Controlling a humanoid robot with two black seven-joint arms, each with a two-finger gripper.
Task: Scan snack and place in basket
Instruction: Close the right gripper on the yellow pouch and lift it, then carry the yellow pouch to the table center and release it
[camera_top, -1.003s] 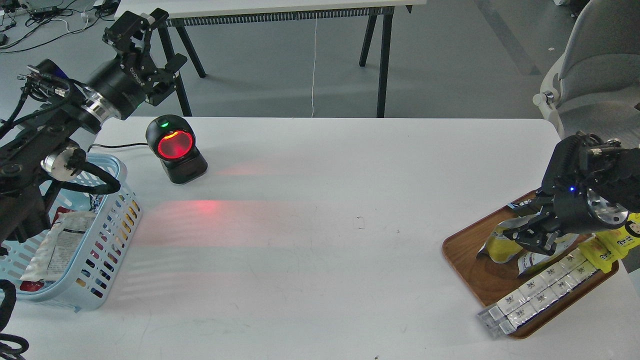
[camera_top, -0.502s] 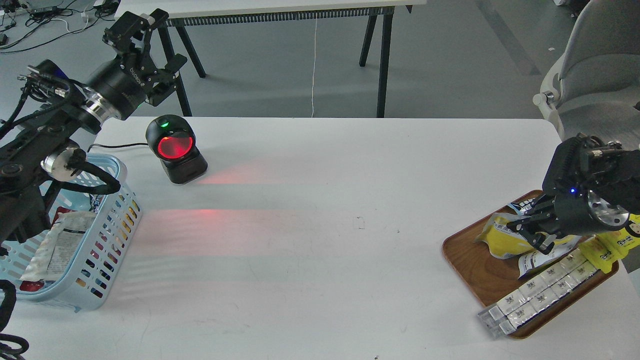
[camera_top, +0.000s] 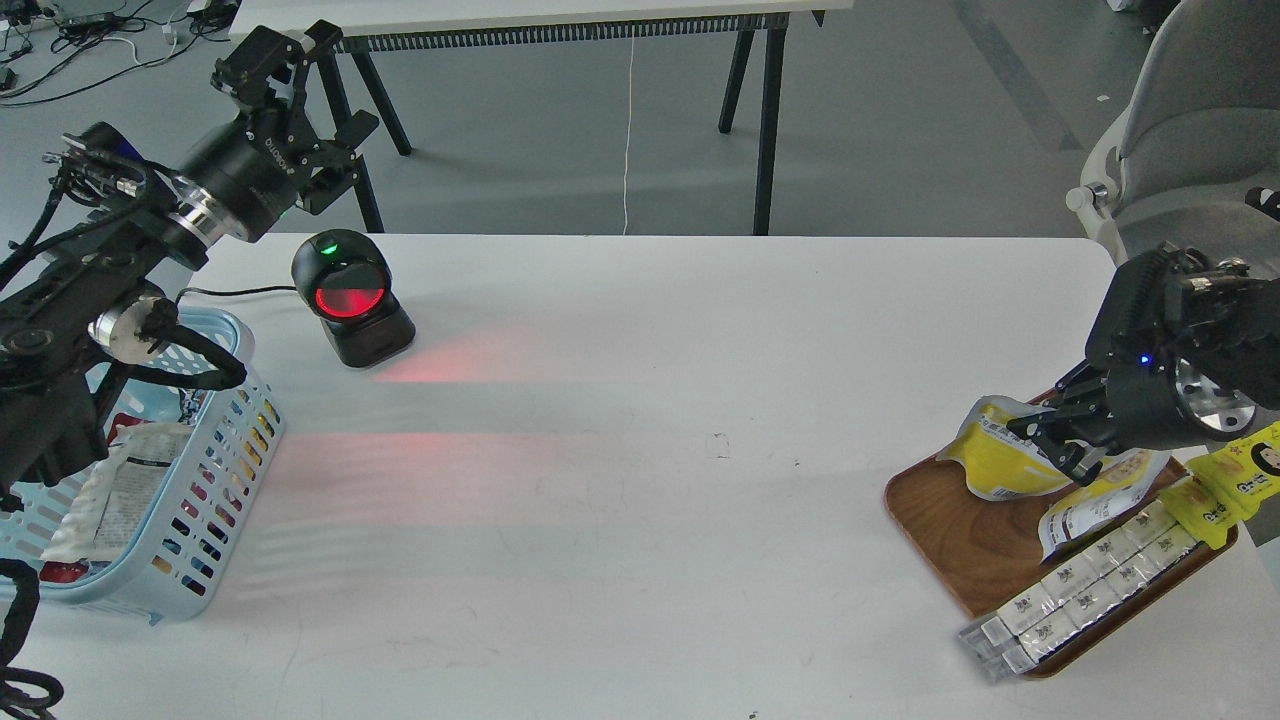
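Note:
The snack (camera_top: 1000, 455) is a yellow pouch with a white top band. My right gripper (camera_top: 1045, 440) is shut on it and holds it low at the brown wooden tray (camera_top: 950, 540) at the right. The light-blue slotted basket (camera_top: 215, 465) stands at the table's left edge with several pouches inside. My left gripper (camera_top: 300, 95) is open and empty, raised above the table's far left corner, behind the black barcode scanner (camera_top: 350, 300) with its red glowing window.
The tray also holds a second yellow-and-white pouch (camera_top: 1100, 505), a clear strip of white packets (camera_top: 1080, 585) and yellow packets (camera_top: 1235, 480). A grey chair (camera_top: 1190, 130) stands at the far right. Red scanner light falls on the white table (camera_top: 640, 450).
My right gripper has closed on the yellow snack, still low at the tray. The left arm has barely moved.

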